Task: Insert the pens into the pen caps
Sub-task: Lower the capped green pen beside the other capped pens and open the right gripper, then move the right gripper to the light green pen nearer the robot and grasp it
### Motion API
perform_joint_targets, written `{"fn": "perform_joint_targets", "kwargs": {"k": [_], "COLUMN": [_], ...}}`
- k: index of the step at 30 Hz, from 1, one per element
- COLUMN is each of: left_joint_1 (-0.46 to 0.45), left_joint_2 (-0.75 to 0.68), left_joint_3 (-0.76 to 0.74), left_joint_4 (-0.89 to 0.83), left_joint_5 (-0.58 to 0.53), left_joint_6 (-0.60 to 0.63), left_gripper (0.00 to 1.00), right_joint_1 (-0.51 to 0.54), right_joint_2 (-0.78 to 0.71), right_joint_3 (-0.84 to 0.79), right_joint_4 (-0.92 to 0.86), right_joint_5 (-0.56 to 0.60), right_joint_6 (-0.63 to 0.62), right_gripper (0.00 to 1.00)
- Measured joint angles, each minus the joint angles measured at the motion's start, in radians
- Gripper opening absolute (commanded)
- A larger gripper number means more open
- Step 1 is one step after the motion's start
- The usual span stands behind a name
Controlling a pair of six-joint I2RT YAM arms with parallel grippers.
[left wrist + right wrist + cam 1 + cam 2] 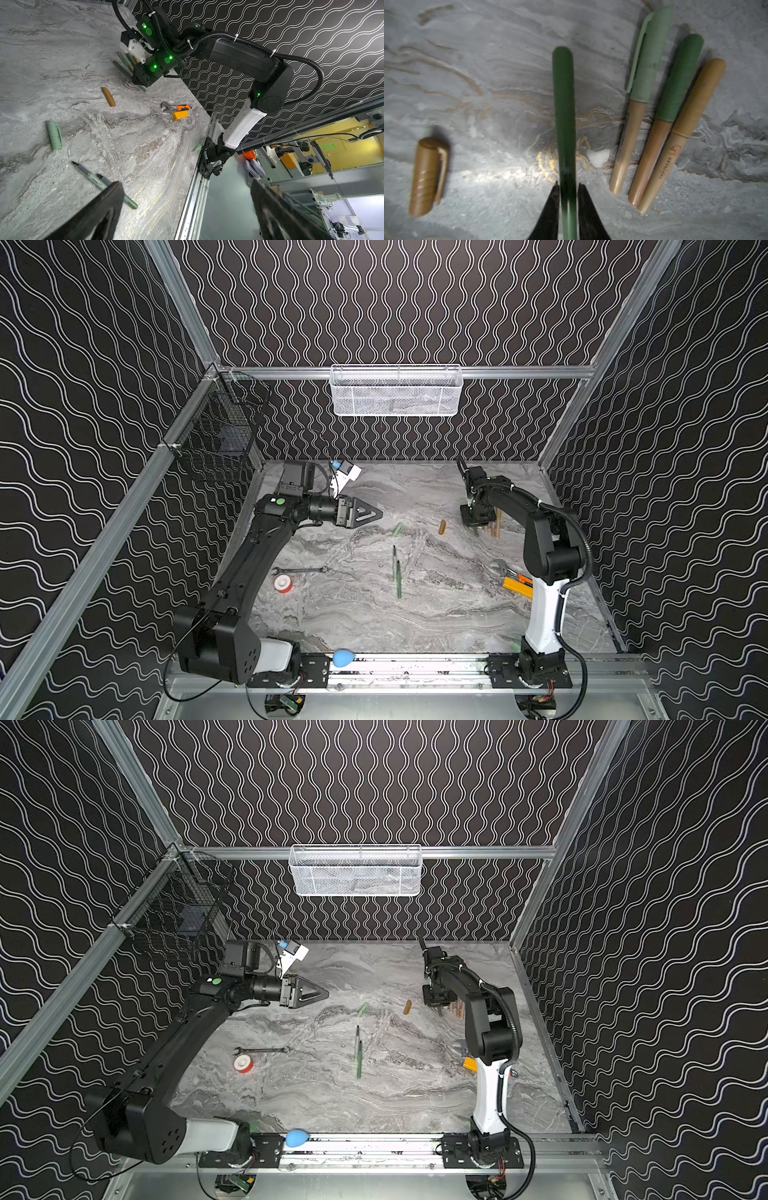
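- The right claw point(568, 184) sits low over the table, just beside the tan cap point(426, 176). Its jaws are nearly together, one on each side of a dark green pen point(563, 93).
- Blur hides whether the jaws pinch that pen or only flank it.
- Three capped pens point(660, 124) lie side by side past the right claw from the tan cap.
- The left claw point(186, 182) hangs above the table, well away from the tan cap on its other side. Its jaws are spread wide, with nothing between them.
- A pale green cap point(54, 136) lies near the tan cap, between it and the left claw.
- Two uncapped pens point(397, 576) lie together, nearer the arm bases than the tan cap.
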Motion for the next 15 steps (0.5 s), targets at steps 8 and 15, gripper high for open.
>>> {"fn": "perform_joint_targets", "kwargs": {"k": [8,15], "left_joint_1": [0.000,0.002], "left_joint_2": [0.002,0.040], "left_joint_3": [-0.007,0.027], "left_joint_4": [-0.011,-0.028], "left_joint_5": [-0.020,-0.069], "left_joint_6": [0.017,0.027], "left_gripper": [0.99,0.99], "right_joint_1": [0.007,0.134], "right_joint_2": [-0.021,-0.261], "right_joint_3": [0.050,-0.141], "right_joint_4": [-0.040,-0.006], "right_joint_5": [0.016,-0.151], "right_joint_6": [-0.003,-0.026], "right_gripper": [0.44,0.52]}}
